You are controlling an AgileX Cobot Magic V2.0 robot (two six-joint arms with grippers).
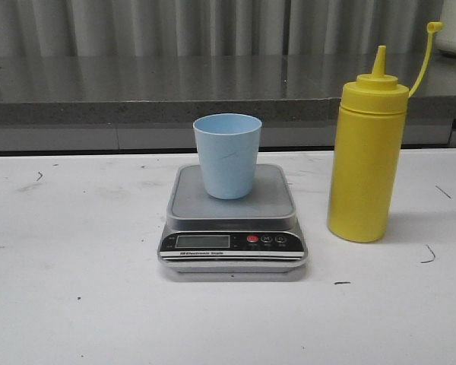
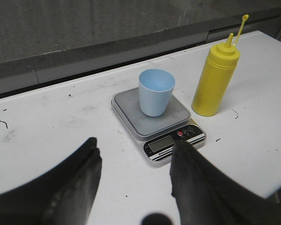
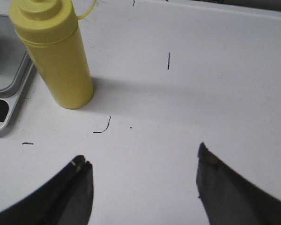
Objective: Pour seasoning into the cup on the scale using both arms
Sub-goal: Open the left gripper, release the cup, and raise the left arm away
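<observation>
The pale blue cup stands upright on the grey platform of the silver scale at the table's middle. The yellow seasoning bottle stands upright to the scale's right, nozzle uncapped, cap strap hanging off to the right. Neither gripper shows in the front view. In the left wrist view my left gripper is open and empty, above the table in front of the scale, with the cup and bottle beyond. In the right wrist view my right gripper is open and empty, over bare table to the right of the bottle.
The white table has small black scuff marks. A grey stone ledge runs behind its far edge. The scale's corner shows at the edge of the right wrist view.
</observation>
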